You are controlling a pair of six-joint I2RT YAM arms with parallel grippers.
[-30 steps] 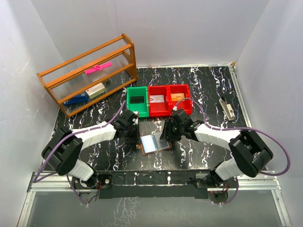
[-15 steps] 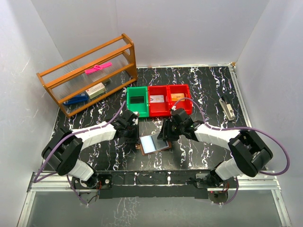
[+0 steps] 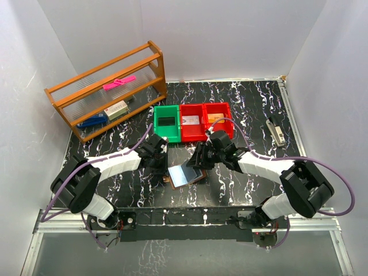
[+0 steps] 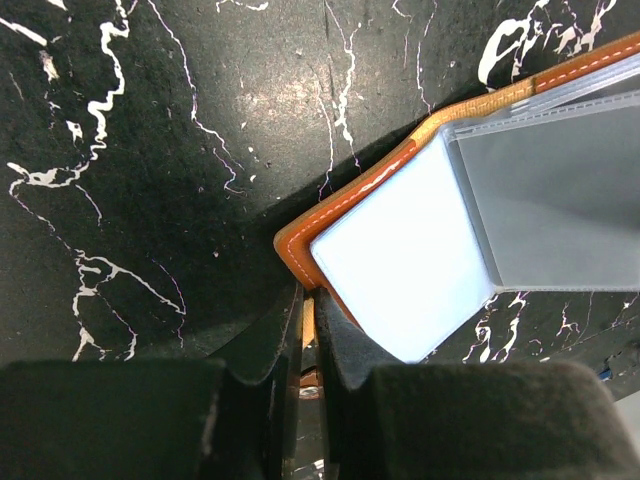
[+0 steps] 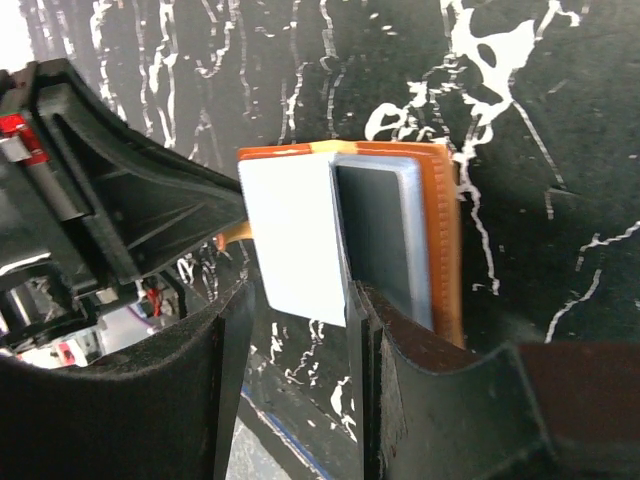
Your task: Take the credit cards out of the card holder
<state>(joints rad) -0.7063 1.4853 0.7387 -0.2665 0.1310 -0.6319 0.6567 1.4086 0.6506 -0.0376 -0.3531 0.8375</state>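
Extraction is only beginning: the card holder lies open at 6 o'clock on the tabletop, with no card out yet. The left end effector is clenched on its brown rim at the 9 o'clock corner, pinning it down. The right end effector has its jaws apart astride a pale blue panel, beside a grey plastic sleeve. Whether it grips anything I cannot tell. The next move likely calls for a firm pinch on one card edge and a straight pull toward 3 o'clock. The tabletop is black with white veins, enclosed by white walls. Bins sit at 12 o'clock and a wooden rack at 10.
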